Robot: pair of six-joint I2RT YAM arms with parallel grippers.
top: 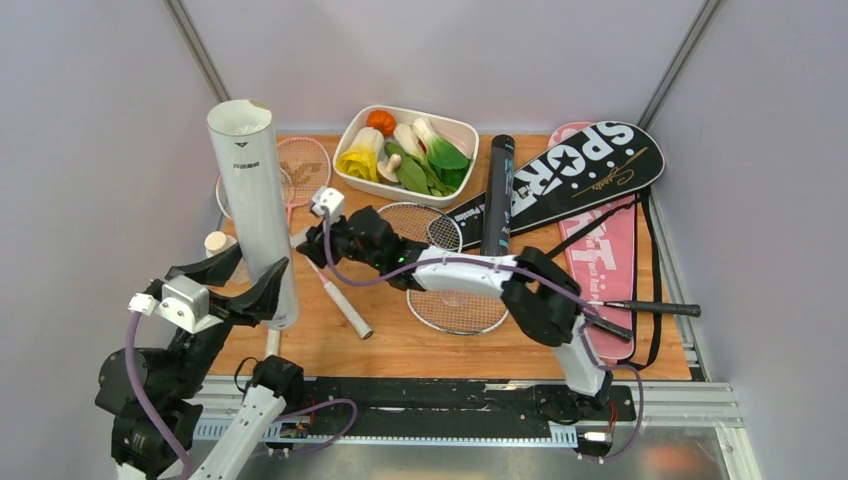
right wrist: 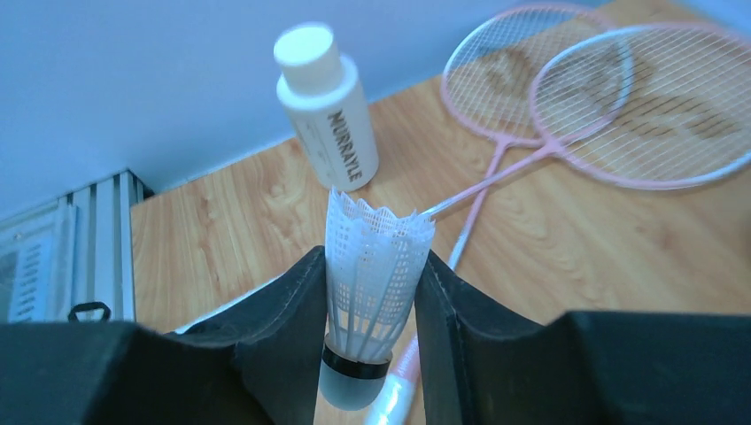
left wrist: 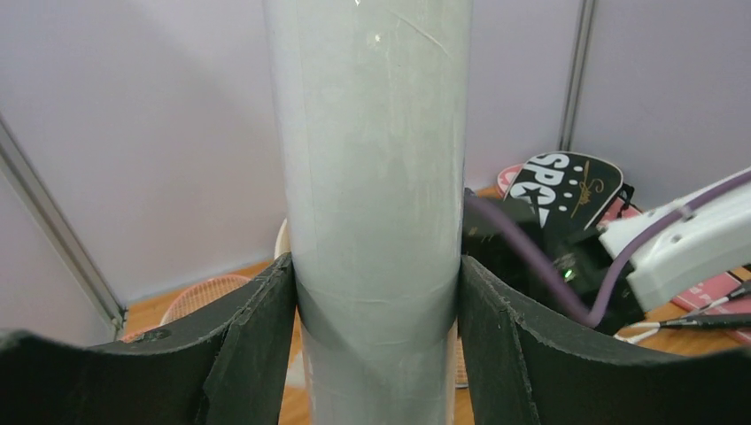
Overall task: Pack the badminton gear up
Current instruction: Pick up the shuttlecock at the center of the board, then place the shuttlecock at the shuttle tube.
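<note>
The white tube (top: pixel 250 190) is held upright in the air over the table's left, and my left gripper (top: pixel 258 275) is shut on its lower part. In the left wrist view both pads press the sides of the white tube (left wrist: pixel 376 177) at my left gripper (left wrist: pixel 376 274). My right gripper (right wrist: pixel 372 266) is shut on a white shuttlecock (right wrist: pixel 376 257), cork end down, above a white racquet handle (right wrist: pixel 394 394). From above, my right gripper (top: pixel 308 248) reaches left, close beside the tube. Two pink racquets (right wrist: pixel 567 97) lie beyond. A silver racquet (top: pixel 455 275), a black tube (top: pixel 497 190), a black cover (top: pixel 575 170) and a pink cover (top: pixel 605 270) lie to the right.
A white tray of toy vegetables (top: pixel 462 130) sits at the back centre. A small bottle with a cream cap (right wrist: pixel 326 106) stands near the tube's foot at the left. Grey walls close in on three sides. A black strap (top: pixel 650 310) trails at the right edge.
</note>
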